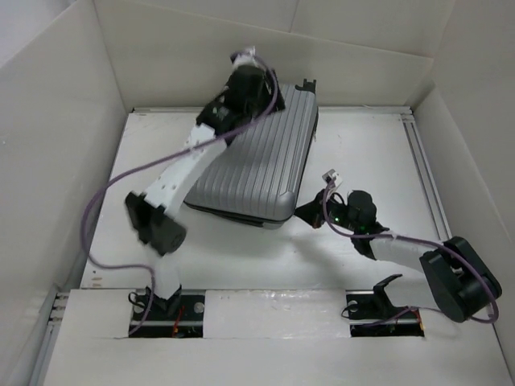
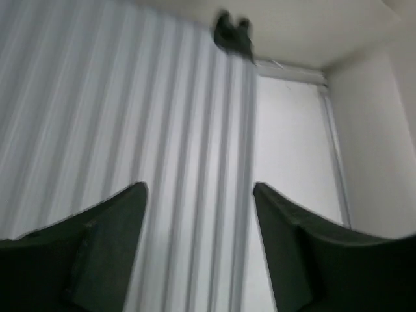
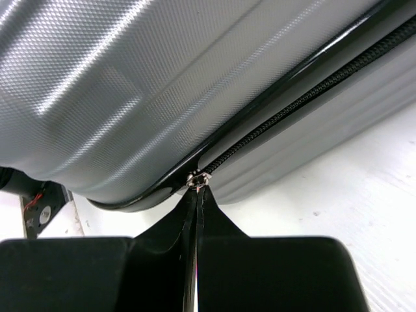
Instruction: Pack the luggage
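Note:
The luggage (image 1: 257,161), a silver-grey ribbed hard-shell suitcase, lies flat and closed on the white table. My left gripper (image 2: 200,188) hovers open over its ribbed top (image 2: 130,117) near the far end, with nothing between the fingers. A black wheel (image 2: 233,34) shows at the far edge. My right gripper (image 3: 197,192) is at the suitcase's near right corner (image 1: 282,219). It is shut on the zipper pull, with the metal slider (image 3: 197,179) right at its fingertips. The black zipper track (image 3: 305,97) runs away up and to the right.
White walls enclose the table on the left, back and right. A metal rail (image 1: 426,173) runs along the table's right side. Purple cables (image 1: 113,201) loop off both arms. Bare table (image 1: 362,153) lies to the right of the suitcase.

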Robot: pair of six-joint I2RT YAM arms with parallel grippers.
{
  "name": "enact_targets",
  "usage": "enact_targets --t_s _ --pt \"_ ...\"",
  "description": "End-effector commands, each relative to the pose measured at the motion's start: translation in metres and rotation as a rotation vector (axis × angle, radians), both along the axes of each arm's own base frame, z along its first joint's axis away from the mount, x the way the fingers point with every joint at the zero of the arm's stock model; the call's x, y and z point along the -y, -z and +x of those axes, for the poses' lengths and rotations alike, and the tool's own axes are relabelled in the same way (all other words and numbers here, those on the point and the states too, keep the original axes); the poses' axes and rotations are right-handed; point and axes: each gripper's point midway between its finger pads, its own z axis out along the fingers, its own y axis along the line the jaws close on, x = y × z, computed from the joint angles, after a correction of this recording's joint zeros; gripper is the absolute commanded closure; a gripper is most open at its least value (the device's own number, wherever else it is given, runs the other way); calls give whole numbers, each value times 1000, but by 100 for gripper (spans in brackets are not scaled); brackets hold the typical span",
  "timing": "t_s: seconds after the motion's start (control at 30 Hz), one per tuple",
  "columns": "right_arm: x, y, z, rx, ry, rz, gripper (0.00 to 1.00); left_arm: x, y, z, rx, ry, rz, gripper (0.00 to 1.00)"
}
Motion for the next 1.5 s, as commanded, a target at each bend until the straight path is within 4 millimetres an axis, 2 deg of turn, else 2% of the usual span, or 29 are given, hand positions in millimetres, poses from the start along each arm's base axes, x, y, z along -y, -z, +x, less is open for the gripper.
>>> enact_targets --t_s 0.0,0.03,0.07,0.13,0.17,0.23,0.27,0.3,0.33,0.37,0.4,0.47,0.53,0.57,0.6,0.63,0.73,0.77,0.83,0.97,1.0,1.1,1.17,1.2,1.27,1.3,1.33,1.4,1.47 --pt "5 -64 22 206 52 92 100 -73 -177 -163 517 41 -435 42" --pt "6 -65 21 205 52 92 100 -88 -142 -175 517 66 -490 41" --pt "6 -62 20 193 52 85 100 -96 -76 -173 422 62 -453 41" --pt "7 -61 15 195 38 79 100 -120 -70 -187 399 22 -402 34" --pt "11 -56 14 181 48 71 100 -125 -51 -189 352 8 -339 32" --pt "13 -59 11 193 48 77 100 -118 -33 -205 331 35 -337 32" --pt "13 -62 11 201 48 81 100 -122 -14 -206 305 11 -315 32" --pt "15 -62 10 196 47 78 100 -122 39 -206 210 -12 -298 34" --pt "16 -64 9 195 46 66 100 -129 77 -216 180 -18 -300 36" --pt "21 -67 13 207 72 69 100 -134 64 -224 209 -19 -349 36" --pt "23 -65 16 190 84 45 100 -135 105 -226 155 -28 -332 36" --pt "34 -70 24 200 116 46 100 -144 129 -229 126 -70 -313 36" --pt "43 -73 25 202 119 46 100 -163 178 -229 29 -172 -219 35" --pt "48 -77 28 205 138 46 100 -163 187 -230 10 -178 -218 32" --pt "53 -86 28 224 144 52 100 -161 188 -228 23 -179 -240 31" --pt "60 -82 28 196 165 39 100 -155 193 -230 21 -142 -256 29" --pt "82 -101 27 232 228 44 100 -143 183 -228 25 -96 -291 27" --pt "88 -100 26 221 240 39 100 -133 170 -230 26 -47 -312 27" --pt "90 -107 18 234 240 43 100 -120 167 -238 11 34 -334 31" --pt "81 -88 6 162 214 41 100 -95 190 -263 -23 212 -437 38" --pt "74 -83 2 153 198 38 100 -92 215 -268 -71 229 -418 40" --pt "76 -68 5 105 241 12 100 -94 241 -265 -102 206 -395 40" --pt "78 -70 7 104 256 10 100 -92 237 -263 -57 185 -371 40" --pt "78 -70 7 97 257 15 100 -80 243 -272 -62 218 -341 40" --pt "81 -77 11 98 277 14 100 -75 233 -265 -21 155 -301 40" --pt "84 -74 14 89 286 10 100 -60 242 -276 -44 189 -258 40" --pt "82 -78 12 91 271 13 100 -57 229 -269 -8 143 -258 40" --pt "79 -76 9 89 247 7 100 -49 238 -267 -29 140 -235 39" --pt "79 -74 8 79 247 3 100 -42 229 -263 -7 141 -279 39"
